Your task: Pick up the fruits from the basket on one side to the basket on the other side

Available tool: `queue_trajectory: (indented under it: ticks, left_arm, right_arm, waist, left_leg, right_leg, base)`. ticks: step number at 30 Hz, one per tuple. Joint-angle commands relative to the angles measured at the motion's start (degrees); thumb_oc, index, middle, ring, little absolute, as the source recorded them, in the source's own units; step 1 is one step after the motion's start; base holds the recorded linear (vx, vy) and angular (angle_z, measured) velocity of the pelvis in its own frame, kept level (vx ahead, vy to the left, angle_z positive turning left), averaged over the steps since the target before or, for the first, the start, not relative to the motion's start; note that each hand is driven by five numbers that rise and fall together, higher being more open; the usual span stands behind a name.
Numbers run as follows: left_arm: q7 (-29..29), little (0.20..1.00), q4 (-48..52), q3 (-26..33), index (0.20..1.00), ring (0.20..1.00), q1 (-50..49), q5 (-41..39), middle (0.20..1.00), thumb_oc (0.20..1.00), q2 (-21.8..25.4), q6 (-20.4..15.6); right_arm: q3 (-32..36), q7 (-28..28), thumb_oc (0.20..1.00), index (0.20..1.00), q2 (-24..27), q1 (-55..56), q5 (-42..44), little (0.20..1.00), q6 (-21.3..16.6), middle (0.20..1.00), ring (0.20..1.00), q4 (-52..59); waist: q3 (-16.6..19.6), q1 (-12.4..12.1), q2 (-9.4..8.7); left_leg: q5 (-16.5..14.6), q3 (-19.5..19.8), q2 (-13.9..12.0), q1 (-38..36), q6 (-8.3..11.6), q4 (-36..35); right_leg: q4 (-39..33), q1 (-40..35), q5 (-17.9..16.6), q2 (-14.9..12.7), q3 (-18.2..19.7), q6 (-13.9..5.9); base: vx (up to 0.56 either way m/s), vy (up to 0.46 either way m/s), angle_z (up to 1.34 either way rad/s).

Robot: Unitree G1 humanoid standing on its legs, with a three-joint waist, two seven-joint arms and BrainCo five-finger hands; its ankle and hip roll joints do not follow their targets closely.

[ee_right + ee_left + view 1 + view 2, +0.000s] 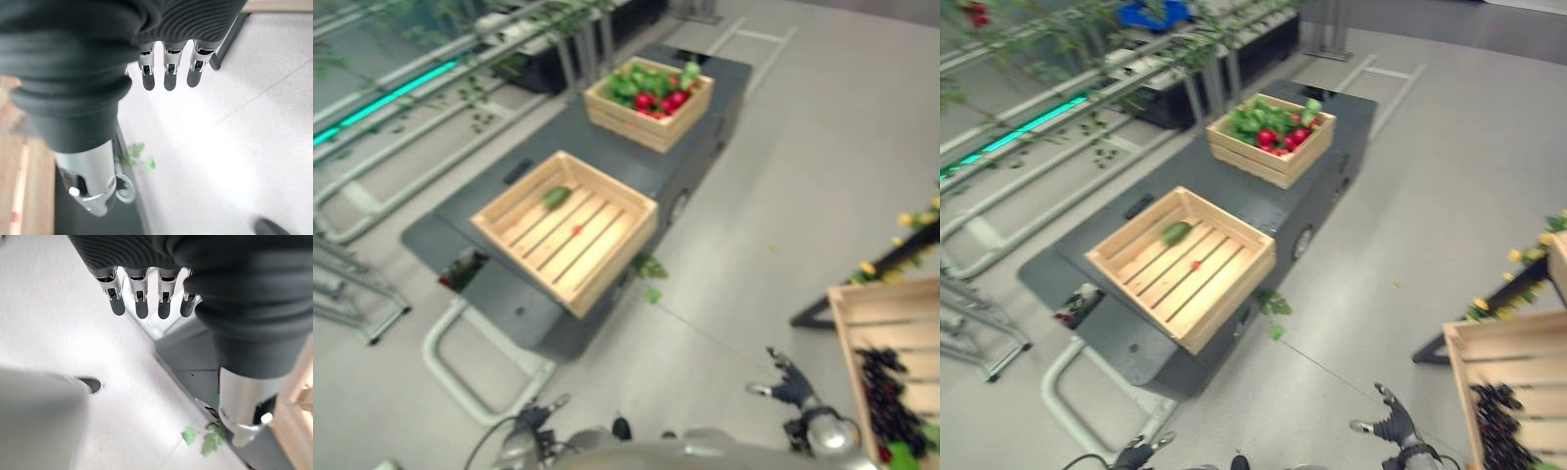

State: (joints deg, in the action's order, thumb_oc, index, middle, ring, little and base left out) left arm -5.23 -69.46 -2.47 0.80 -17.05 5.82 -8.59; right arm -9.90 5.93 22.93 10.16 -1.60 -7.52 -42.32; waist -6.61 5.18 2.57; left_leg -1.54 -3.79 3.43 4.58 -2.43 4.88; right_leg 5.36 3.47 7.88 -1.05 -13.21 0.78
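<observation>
a dark grey surface runs diagonally from the lower left toward the upper middle of the left eye view, with two wooden crates on it, well apart. the far crate, near the top centre, is heaped with red fruits and green leaves. the near crate, in the middle of the frame, is almost bare: a single green fruit lies toward its far left corner and a small red bit sits on the slats near its middle. a few green leaves lie on the floor just beside the near crate's right corner.

at the right edge of the frame a third wooden crate holds a cluster of dark grapes.

the right robot hand hangs low at the lower right of the frame, over the bare floor between the dark surface and the grape crate; in the right wrist view its fingers point out straight with nothing in them. the left robot hand shows at the bottom edge, left of centre, and in the left wrist view its fingers are also straight and empty, pointing toward the edge of the dark surface.
</observation>
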Motion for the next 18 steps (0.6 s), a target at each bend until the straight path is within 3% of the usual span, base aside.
queue_trajectory:
  ticks: [1, 7, 8, 11, 12, 13, 18]
  left_arm:
    - [1.5, 1.0, -3.1, -0.3, 1.0, 1.0, -1.5, 0.5, 1.0, 1.0, 0.9, 0.8]
    - [2.2, 1.0, -4.5, 0.2, 1.0, 1.0, -2.1, 3.2, 1.0, 1.0, 3.5, 1.8]
    - [2.3, 1.0, -4.9, 0.1, 1.0, 1.0, -1.7, 3.6, 1.0, 1.0, 3.9, 1.9]
    - [2.9, 1.0, -5.4, -1.4, 1.0, 1.0, -0.5, 4.3, 1.0, 1.0, 5.3, 2.1]
    - [3.1, 1.0, -6.0, -2.0, 1.0, 1.0, -0.1, 5.2, 1.0, 1.0, 5.5, 2.3]
    - [3.4, 1.0, -6.2, -2.2, 1.0, 1.0, 0.0, 6.2, 1.0, 1.0, 5.8, 2.7]
    - [3.9, 1.0, -8.1, -2.5, 1.0, 1.0, -0.1, 7.9, 1.0, 1.0, 5.5, 3.8]
  right_arm:
    - [-0.6, 1.0, 1.0, 1.0, -2.4, -3.9, 0.3, 1.0, 1.4, 1.0, 1.0, -6.4]
    - [-0.3, 0.4, 1.0, 1.0, -6.9, -5.8, 3.9, 1.0, 2.1, 1.0, 1.0, -16.9]
    - [-0.2, 0.3, 1.0, 1.0, -7.6, -6.3, 4.4, 1.0, 2.4, 1.0, 1.0, -19.5]
    - [1.2, 0.0, 1.0, 1.0, -8.6, -7.3, 6.8, 1.0, 2.8, 1.0, 1.0, -26.1]
    - [1.5, -0.2, 1.0, 1.0, -9.0, -7.0, 7.2, 1.0, 3.0, 1.0, 1.0, -28.0]
    - [2.0, -0.4, 1.0, 1.0, -9.1, -6.5, 7.5, 1.0, 3.5, 1.0, 1.0, -29.6]
    - [2.5, -1.2, 1.0, 1.0, -9.3, -5.6, 5.7, 1.0, 5.3, 1.0, 1.0, -34.5]
  waist:
    - [1.2, -1.5, -3.64]
    - [1.5, -3.0, -5.65]
    - [1.1, -3.0, -5.68]
    - [0.4, -1.8, -5.58]
    - [0.6, -1.3, -5.61]
    - [1.1, -1.3, -5.5]
    - [3.7, -2.7, -5.66]
  left_leg:
    - [-8.4, -2.3, -2.3, -6.0, 4.95, 0.7]
    - [-5.6, -1.8, -2.2, -7.7, 3.62, -6.7]
    - [-5.3, -1.3, -2.4, -8.1, 3.53, -7.5]
    - [-3.1, 2.3, -2.1, -6.6, 2.87, -8.4]
    - [-2.3, 3.4, -1.7, -5.5, 2.61, -8.0]
    - [-1.9, 4.6, -1.4, -4.8, 2.42, -7.9]
    - [-1.5, 5.7, -0.9, -4.2, 2.22, -7.5]
  right_leg:
    - [-6.6, 0.8, -7.4, -2.4, -1.8, -4.91]
    - [-4.3, 3.6, -9.0, -2.8, -0.4, -6.59]
    - [-3.2, 4.2, -8.7, -2.5, 1.4, -7.08]
    - [0.8, 6.0, -6.6, 0.2, 14.0, -8.46]
    - [1.9, 5.9, -5.7, 1.7, 17.8, -8.06]
    - [2.0, 4.9, -4.6, 2.0, 19.2, -7.56]
    - [0.9, 0.3, -1.9, 1.6, 17.9, -6.31]
  base:
    - [0.0, 0.136, 0.81]
    - [-0.07, 0.114, 0.36]
    - [-0.09, 0.095, 0.07]
    - [-0.13, 0.109, 0.52]
    - [-0.09, 0.102, 0.73]
    - [-0.06, 0.037, 0.74]
    - [0.01, -0.023, 0.33]
